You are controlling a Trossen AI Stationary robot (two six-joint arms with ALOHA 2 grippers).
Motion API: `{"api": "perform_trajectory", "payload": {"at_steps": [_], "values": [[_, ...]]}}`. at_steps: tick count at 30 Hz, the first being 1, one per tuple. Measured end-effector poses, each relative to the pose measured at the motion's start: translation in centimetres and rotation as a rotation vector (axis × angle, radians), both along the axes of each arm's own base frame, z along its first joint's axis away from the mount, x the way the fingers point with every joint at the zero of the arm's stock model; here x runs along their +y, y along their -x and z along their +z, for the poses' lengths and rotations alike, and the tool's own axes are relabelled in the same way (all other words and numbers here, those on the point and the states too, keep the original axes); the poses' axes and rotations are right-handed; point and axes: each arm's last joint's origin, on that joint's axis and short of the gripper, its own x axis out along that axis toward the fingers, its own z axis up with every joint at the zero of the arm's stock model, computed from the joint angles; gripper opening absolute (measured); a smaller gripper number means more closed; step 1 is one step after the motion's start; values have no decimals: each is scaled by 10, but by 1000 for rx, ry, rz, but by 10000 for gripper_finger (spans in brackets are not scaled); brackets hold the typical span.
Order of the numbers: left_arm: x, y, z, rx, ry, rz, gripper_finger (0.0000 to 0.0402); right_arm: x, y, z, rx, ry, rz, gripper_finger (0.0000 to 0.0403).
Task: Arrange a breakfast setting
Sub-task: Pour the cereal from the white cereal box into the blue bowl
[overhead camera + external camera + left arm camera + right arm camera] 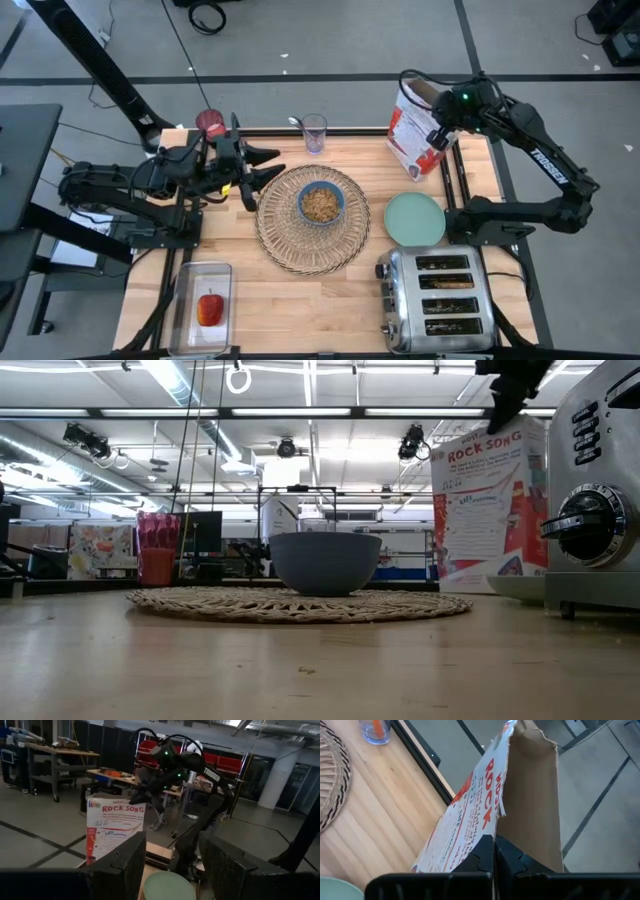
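High view: the right gripper (441,122) pinches the top edge of the open red-and-white cardboard cereal box (414,133) at the table's far right; the left gripper (262,165) hovers half-open, empty, beside the round woven straw placemat (313,219). Right wrist view: shut fingers clamp one thin flap (light, flimsy, likely to buckle or swing).

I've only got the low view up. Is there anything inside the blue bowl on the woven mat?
Observer: Yes. From above, the blue bowl holds brownish cereal.
Operator: What's the dark thing hanging at the top right of my picture?
Observer: That's the right end effector, shut on the top edge of the cereal box.
Operator: Is any fruit out? I see none.
Observer: A red apple lies in a clear container at the table's lower left corner in the high view.
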Motion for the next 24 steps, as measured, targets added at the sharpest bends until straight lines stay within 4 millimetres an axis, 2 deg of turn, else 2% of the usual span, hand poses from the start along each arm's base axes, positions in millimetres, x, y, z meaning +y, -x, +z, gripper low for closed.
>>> {"api": "perform_trajectory", "payload": {"at_steps": [8,17,24], "values": [[-2,0,0,-14,50,-15,192,2,0,-2,-18,-48,30,27],[-4,2,-1,-12,72,-28,241,3,0,-4,-91,-110,-27,118],[-4,1,-2,8,69,-48,243,7,1,10,-185,-117,-9,160]]}}
